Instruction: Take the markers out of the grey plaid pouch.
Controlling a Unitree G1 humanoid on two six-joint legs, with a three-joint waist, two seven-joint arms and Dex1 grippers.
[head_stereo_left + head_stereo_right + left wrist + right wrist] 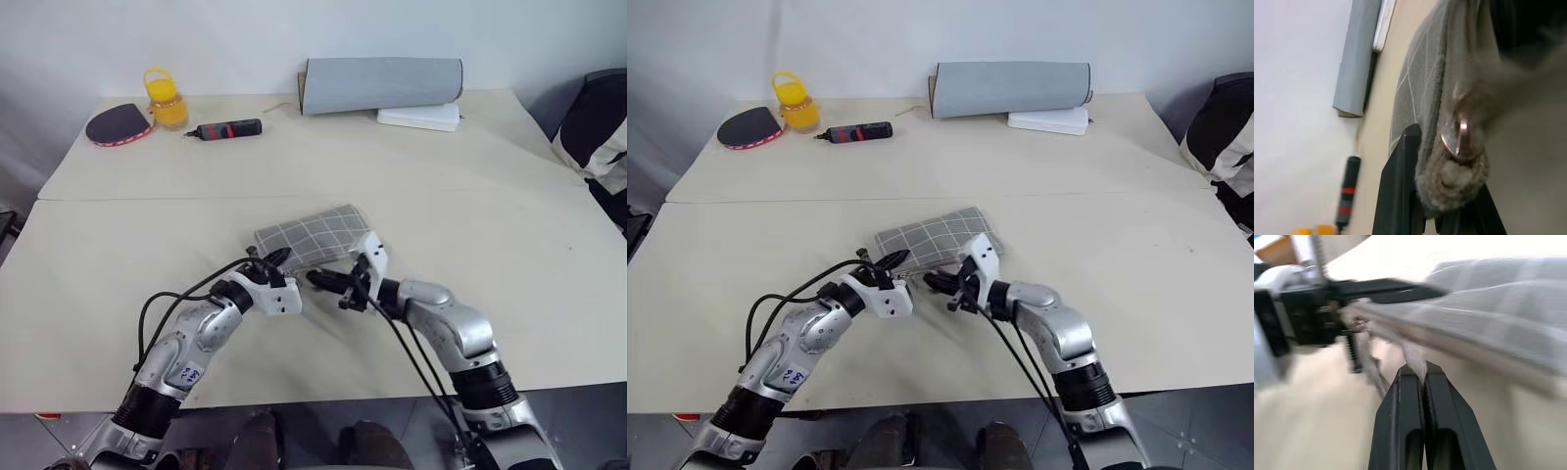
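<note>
Left eye view: grey plaid pouch (315,236) lies mid-table, well in front of the rolled grey mat (382,85) at the far edge, and is the landmark for everything else. Left gripper (271,259) sits at the pouch's near-left corner, clamped on it; in the left wrist view the black fingers (1400,186) pinch the fabric corner right beside the small ring loop (1459,134). Right gripper (326,282) is just at the pouch's near edge, fingers closed; in the right wrist view they nip a thin pale tab or bit of fabric at the pouch's edge, blurred, so I can't tell whether it is a zip pull or lining. No markers visible; presumably they are inside the pouch. Black-and-red pen-like tool (228,128), yellow jar (165,98) and paddle (118,124) lie well beyond the pouch on the far left and aren't involved.

Step in hand, as I read it: opening the pouch, left side anchoring, right side gripping the pull point. Nothing is out, so the task is at an early stage.

Next move calls for drawing the right gripper along or away from the mouth while the left holds firm. Once the mouth gapes, reach in for the markers. The risk is the thin tab slipping free.
</note>
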